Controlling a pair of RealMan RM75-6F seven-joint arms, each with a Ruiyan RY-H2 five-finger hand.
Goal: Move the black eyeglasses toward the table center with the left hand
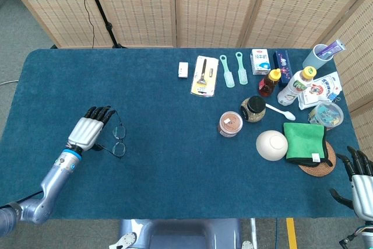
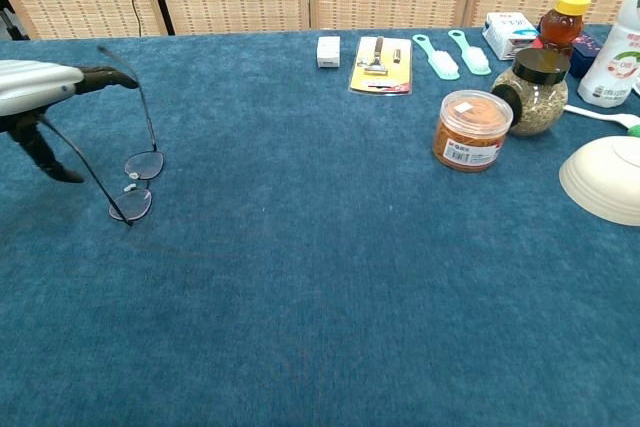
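Note:
The black eyeglasses point(image 1: 118, 140) lie on the blue table at the left, lenses toward the centre and thin arms pointing left; the chest view shows the eyeglasses point(image 2: 133, 180) with arms raised. My left hand point(image 1: 87, 130) hovers over the arms, fingers spread and holding nothing. In the chest view the left hand point(image 2: 40, 97) enters from the left edge, its fingertips reaching above the upper arm. Whether it touches the frame I cannot tell. My right hand point(image 1: 362, 186) stays open at the table's lower right corner.
The right half holds a white bowl point(image 1: 271, 145), a green cloth point(image 1: 304, 142), two jars point(image 1: 231, 123), bottles point(image 1: 294, 86), brushes point(image 1: 233, 69), a razor pack point(image 1: 204, 76) and a small white box point(image 1: 183, 69). Bare blue cloth point(image 1: 169, 144) stretches between the eyeglasses and the jars.

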